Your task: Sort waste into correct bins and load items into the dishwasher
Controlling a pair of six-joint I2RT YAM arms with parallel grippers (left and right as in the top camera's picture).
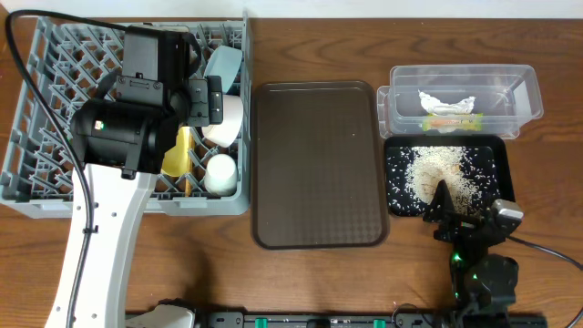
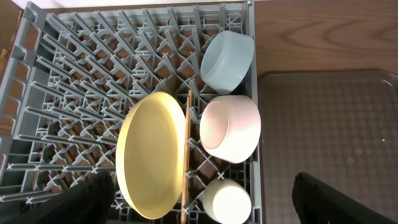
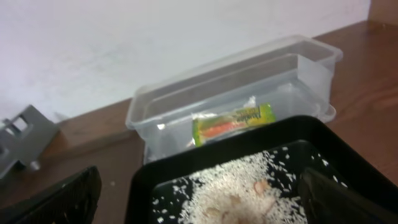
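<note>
The grey dishwasher rack (image 2: 62,93) holds a yellow-green plate (image 2: 152,155) on edge, a light blue bowl (image 2: 227,59), a white bowl (image 2: 230,127) and a small white cup (image 2: 227,202). My left gripper (image 2: 208,205) hangs open above them, holding nothing. The clear tub (image 1: 528,91) contains the orange-and-green wrapper (image 3: 233,121) and a white tissue (image 1: 446,100). Rice and food scraps (image 1: 442,173) lie in the black tray (image 1: 396,196). My right gripper (image 1: 469,214) stands open and holds nothing at that tray's near edge, with its fingers either side of the rice (image 3: 249,186).
A brown serving tray (image 1: 319,164) lies between the rack and the bins. A thin wooden stick (image 2: 186,149) stands in the rack beside the plate. The left arm (image 1: 118,137) reaches over the rack from the front. Cables run along the table's near edge.
</note>
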